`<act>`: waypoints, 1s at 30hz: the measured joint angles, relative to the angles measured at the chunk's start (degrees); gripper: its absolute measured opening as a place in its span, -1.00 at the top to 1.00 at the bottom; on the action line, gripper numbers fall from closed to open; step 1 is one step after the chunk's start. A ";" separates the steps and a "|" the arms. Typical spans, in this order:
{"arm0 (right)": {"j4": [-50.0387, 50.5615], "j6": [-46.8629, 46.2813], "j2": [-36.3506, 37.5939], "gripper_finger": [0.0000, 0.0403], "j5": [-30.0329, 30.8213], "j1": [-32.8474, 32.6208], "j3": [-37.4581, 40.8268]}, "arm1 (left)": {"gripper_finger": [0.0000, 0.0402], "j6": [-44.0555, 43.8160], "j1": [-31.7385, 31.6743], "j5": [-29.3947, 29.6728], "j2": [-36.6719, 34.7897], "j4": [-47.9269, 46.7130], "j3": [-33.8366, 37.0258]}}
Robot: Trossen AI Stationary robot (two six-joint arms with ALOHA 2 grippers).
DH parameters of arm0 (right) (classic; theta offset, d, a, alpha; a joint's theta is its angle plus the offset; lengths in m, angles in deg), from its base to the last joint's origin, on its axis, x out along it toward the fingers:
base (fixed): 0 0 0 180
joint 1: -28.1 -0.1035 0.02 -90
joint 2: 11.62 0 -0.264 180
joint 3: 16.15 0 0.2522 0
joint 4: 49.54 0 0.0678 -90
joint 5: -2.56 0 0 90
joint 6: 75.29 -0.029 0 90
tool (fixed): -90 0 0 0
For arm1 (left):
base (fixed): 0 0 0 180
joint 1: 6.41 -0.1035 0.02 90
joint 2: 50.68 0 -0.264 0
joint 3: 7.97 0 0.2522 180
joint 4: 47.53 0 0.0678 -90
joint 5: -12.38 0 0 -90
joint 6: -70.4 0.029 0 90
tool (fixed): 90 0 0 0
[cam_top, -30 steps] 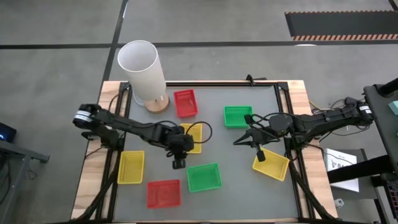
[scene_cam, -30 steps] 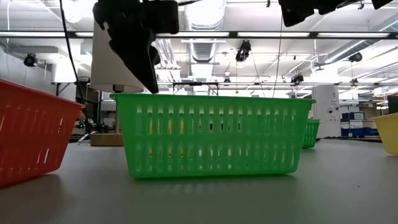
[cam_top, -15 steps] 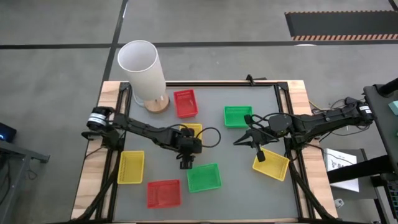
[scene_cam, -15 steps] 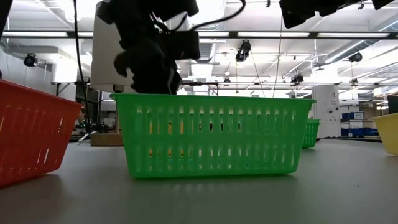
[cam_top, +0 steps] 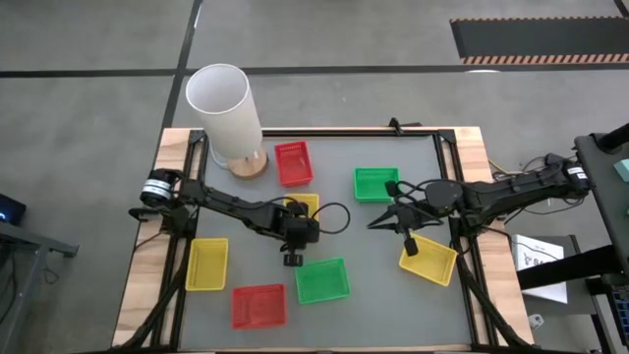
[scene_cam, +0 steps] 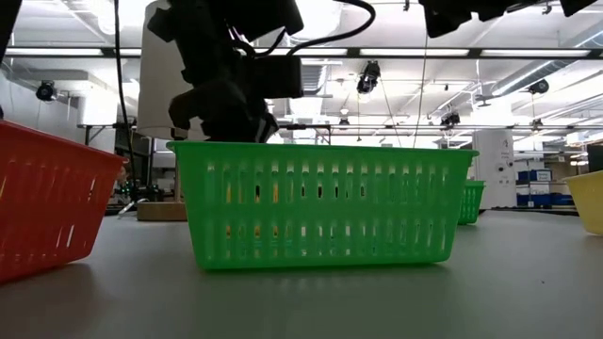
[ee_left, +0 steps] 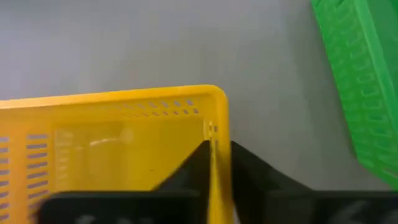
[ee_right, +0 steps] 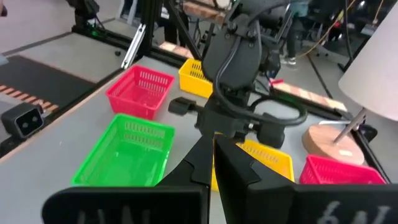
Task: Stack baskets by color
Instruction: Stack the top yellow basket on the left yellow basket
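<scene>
The baskets lie spread over the grey table. A yellow basket [cam_top: 303, 205] sits mid-table, flat on its bottom, under my left gripper [cam_top: 295, 246], which is shut on its wall. A green basket [cam_top: 322, 280] lies just near of it, with a red one [cam_top: 258, 306] and a yellow one [cam_top: 207, 264] to its left. Farther off are a red basket [cam_top: 293, 163] and a green one [cam_top: 376, 183]. At the right edge lies another yellow one [cam_top: 428, 261]. My right gripper [cam_top: 373, 224] hovers shut above the table, right of centre, touching nothing. My left gripper holds the yellow basket's near wall [ee_left: 217, 134], close to its right corner. One finger [ee_left: 193, 171] is inside the basket and the other [ee_left: 252, 171] outside. The fingers slant down from the table's left. The basket still sits on the table.
A tall white cylinder [cam_top: 224, 113] on a round wooden foot [cam_top: 248, 163] stands at the far left corner. Black frame rails [cam_top: 452, 197] run along the table's sides. Bare grey table [cam_top: 383, 305] lies at the near right.
My left gripper has come down and gone toward the table's right edge, ending over the yellow basket's near wall. In the low view it has sunk behind the green basket's rim. The baskets have stayed where they were.
</scene>
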State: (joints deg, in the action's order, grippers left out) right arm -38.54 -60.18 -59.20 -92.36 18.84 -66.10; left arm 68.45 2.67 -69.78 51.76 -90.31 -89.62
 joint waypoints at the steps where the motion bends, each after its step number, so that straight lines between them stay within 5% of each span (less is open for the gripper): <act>1: -0.88 0.07 -0.35 0.96 0.00 0.00 0.23 | 0.93 -0.03 0.00 -0.01 0.00 -0.40 -0.17; 19: -2.13 0.93 -2.08 0.96 0.41 0.01 0.37 | 1.00 -7.67 8.91 9.53 -7.63 -14.37 -10.50; 30: -1.99 0.94 -2.21 0.96 0.40 0.02 0.37 | 1.00 -30.64 22.82 13.79 -10.38 -33.17 -15.63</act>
State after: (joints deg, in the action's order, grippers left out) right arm -40.53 -59.24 -61.41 -91.96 18.87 -65.72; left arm 37.81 25.49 -56.00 41.38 -123.48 -105.25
